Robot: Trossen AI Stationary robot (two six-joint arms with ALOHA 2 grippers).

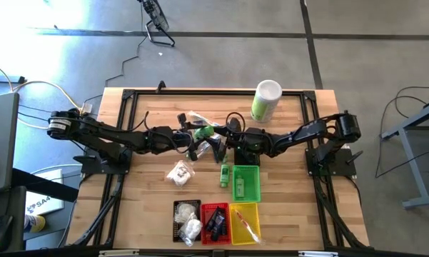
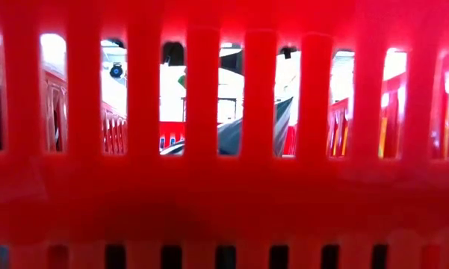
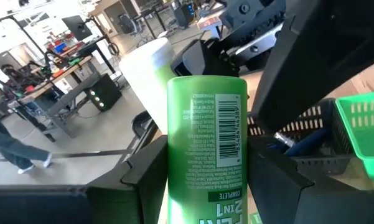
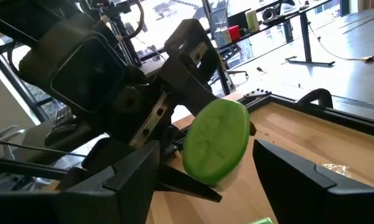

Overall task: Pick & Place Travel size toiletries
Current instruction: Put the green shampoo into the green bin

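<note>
A small green bottle [image 3: 205, 137] hangs above the middle of the table, with my left gripper [image 3: 205, 186] shut on it after reaching in from the table's left [image 1: 200, 133]. Its round end [image 4: 216, 142] faces my right gripper [image 4: 205, 152], which comes from the table's right [image 1: 220, 141]. That gripper is open, and its fingers stand on either side of the bottle's end without touching it. Another small green bottle [image 1: 224, 175] lies on the table beside the green basket [image 1: 247, 184]. A white pouch [image 1: 180, 172] lies on the table nearer the left. My left gripper pinches the bottle's round body [image 3: 174, 168] between its two fingers, one on each side. The fingers come level from the table's left and lie along the bottle. The bottle is lifted clear of the table, roughly level, with its free end sticking out beyond the fingertips toward my right gripper.
A tall green-and-white canister [image 1: 265, 100] stands at the far right. Black [image 1: 187, 221], red [image 1: 214, 223] and yellow [image 1: 244, 223] baskets sit in a row at the near edge, each holding items. The red basket's wall [image 2: 224, 202] fills the low view.
</note>
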